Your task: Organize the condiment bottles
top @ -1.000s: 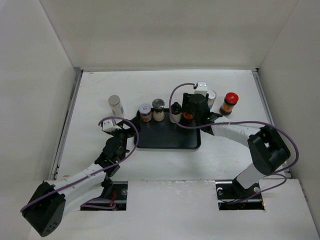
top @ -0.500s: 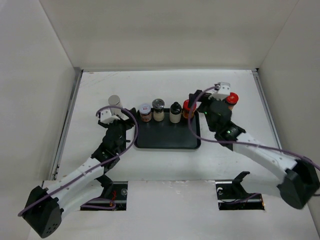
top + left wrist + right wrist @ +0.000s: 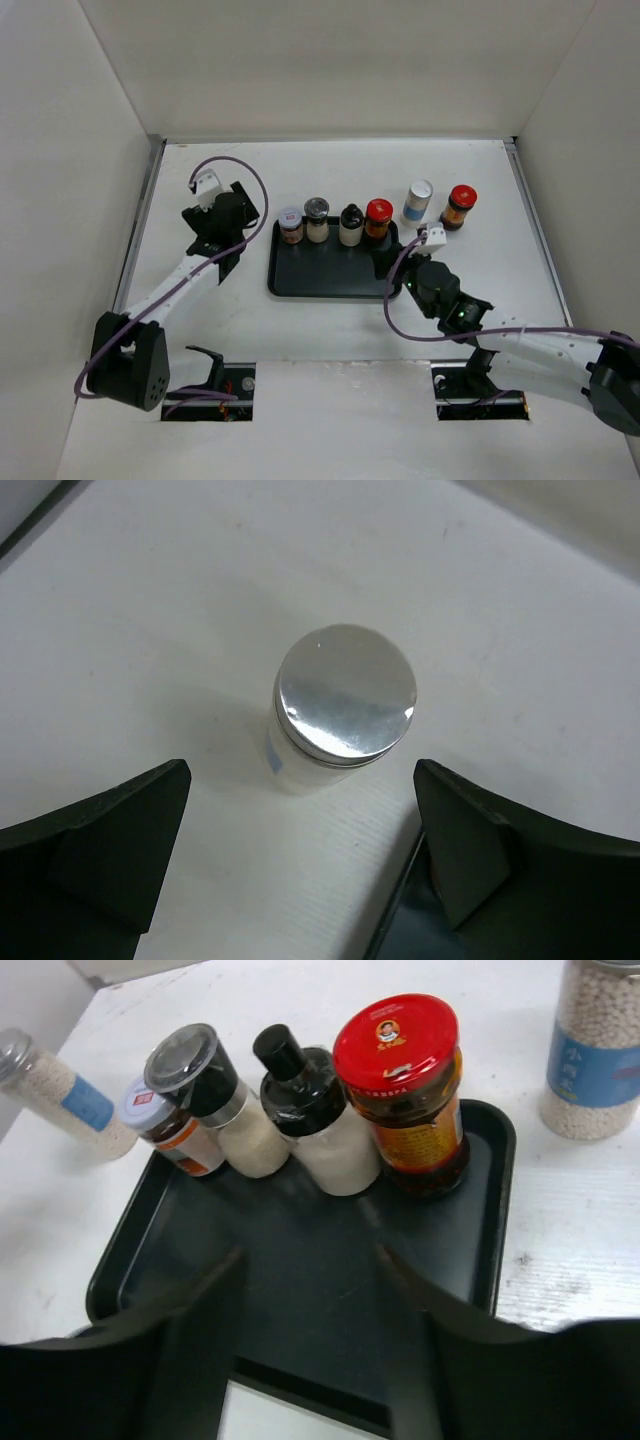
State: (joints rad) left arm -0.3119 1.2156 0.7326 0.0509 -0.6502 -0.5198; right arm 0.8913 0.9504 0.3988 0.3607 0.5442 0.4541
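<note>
Four condiment bottles stand in a row at the back of the black tray (image 3: 330, 275): a small red-and-white-lidded jar (image 3: 152, 1118), a grey-lidded shaker (image 3: 200, 1080), a black-capped beige bottle (image 3: 310, 1110) and a red-capped dark jar (image 3: 405, 1080). Right of the tray stand a white blue-labelled cylinder (image 3: 418, 200) and a second red-capped jar (image 3: 461, 207). A silver-topped white cylinder (image 3: 345, 695) stands left of the tray. My left gripper (image 3: 300, 820) hangs open above it, a finger on each side and clear of it. My right gripper (image 3: 305, 1275) is open and empty over the tray's front.
White walls close in the table on the left, back and right. The tray's left edge (image 3: 400, 930) lies just beside my left gripper's right finger. In the top view the left gripper (image 3: 226, 215) covers the left cylinder; the right gripper (image 3: 392, 268) sits at the tray's right front corner.
My left arm has swung out over the left cylinder and its jaws have widened. My right arm has pulled back from the tray's back right corner to the tray's front, leaving the red-capped jar in the tray.
</note>
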